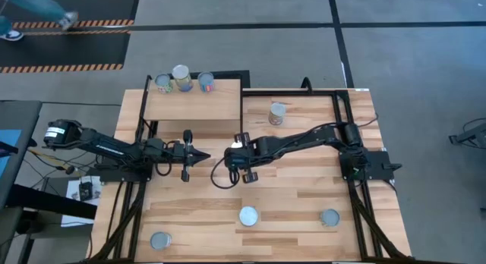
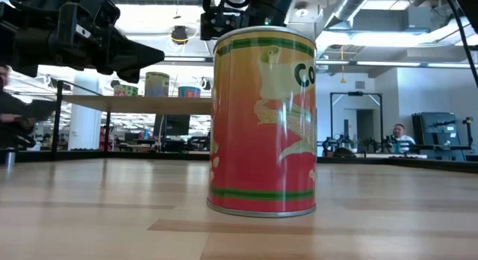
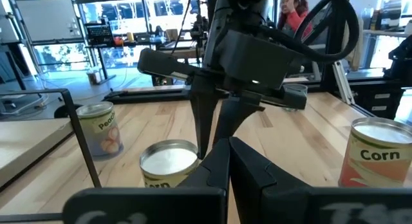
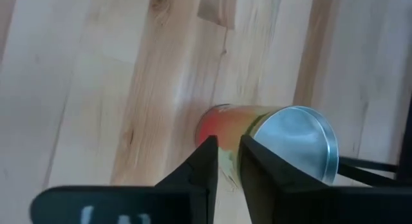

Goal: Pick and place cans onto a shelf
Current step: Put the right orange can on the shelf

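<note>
- Three small cylindrical tins with silver lids stand along the near edge of the planked wooden surface (image 1: 304, 196). One is at the left (image 1: 160, 240), one in the middle (image 1: 248, 216) and one at the right (image 1: 329, 217). They are well apart from each other and untouched, so I judge they are waiting their turn.
- The middle tin fills the low view as an orange-red, green-banded corn can (image 2: 263, 118), standing upright.
- Mid-surface, the right end effector (image 4: 225, 163) hangs pointing down. Its two dark fingers are drawn nearly together and pinch nothing.
- Its wrist view shows an orange-red tin with a silver top (image 4: 270, 140) just beyond the fingertips. This looks like lining up for a pick, and the fingers would need to spread first. Whether this tin is one of the near three, I cannot tell.
- Just to its left, the left end effector (image 1: 203, 155) points right towards the other arm. Its fingers are pressed together into a point and it is empty. It appears to wait clear of the work.
- Farther back and to the right, a pale peach-labelled tin (image 1: 278, 113) stands on the surface beside the shelf, not yet lifted.
- At the far left is the pale wooden box-like shelf (image 1: 194, 106), which carries three tins in a row (image 1: 181, 78) along its far edge. Its near part is bare, likely kept for the tins still to come.
</note>
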Controlling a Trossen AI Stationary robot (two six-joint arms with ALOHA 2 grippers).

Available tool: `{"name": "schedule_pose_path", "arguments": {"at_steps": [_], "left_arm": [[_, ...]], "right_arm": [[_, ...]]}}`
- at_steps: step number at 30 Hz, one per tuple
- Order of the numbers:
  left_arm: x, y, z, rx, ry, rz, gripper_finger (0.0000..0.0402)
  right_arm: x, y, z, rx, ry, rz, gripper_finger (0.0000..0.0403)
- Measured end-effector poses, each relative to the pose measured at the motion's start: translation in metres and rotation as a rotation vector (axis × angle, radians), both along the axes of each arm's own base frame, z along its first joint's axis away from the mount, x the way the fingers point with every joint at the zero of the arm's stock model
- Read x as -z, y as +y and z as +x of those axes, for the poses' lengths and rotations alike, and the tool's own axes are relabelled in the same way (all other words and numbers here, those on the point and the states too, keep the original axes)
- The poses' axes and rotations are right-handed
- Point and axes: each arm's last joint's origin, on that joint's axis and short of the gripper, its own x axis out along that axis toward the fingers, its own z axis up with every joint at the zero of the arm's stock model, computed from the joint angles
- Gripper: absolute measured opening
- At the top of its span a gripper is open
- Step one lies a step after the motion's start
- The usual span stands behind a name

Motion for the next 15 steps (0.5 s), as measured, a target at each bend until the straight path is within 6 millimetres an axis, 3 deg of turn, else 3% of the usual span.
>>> {"name": "schedule_pose_path", "arguments": {"at_steps": [6, 15], "left_arm": [[0.0, 0.0, 0.0, 0.0, 0.001, 0.0, 0.0], [0.0004, 0.0, 0.0, 0.0, 0.004, 0.0, 0.0]], "right_arm": [[-0.0029, -0.0004, -0.0014, 0.023, -0.011, -0.054, 0.0076], [-0.0003, -0.0023, -0.0044, 0.03, 0.031, -0.077, 0.0135]]}}
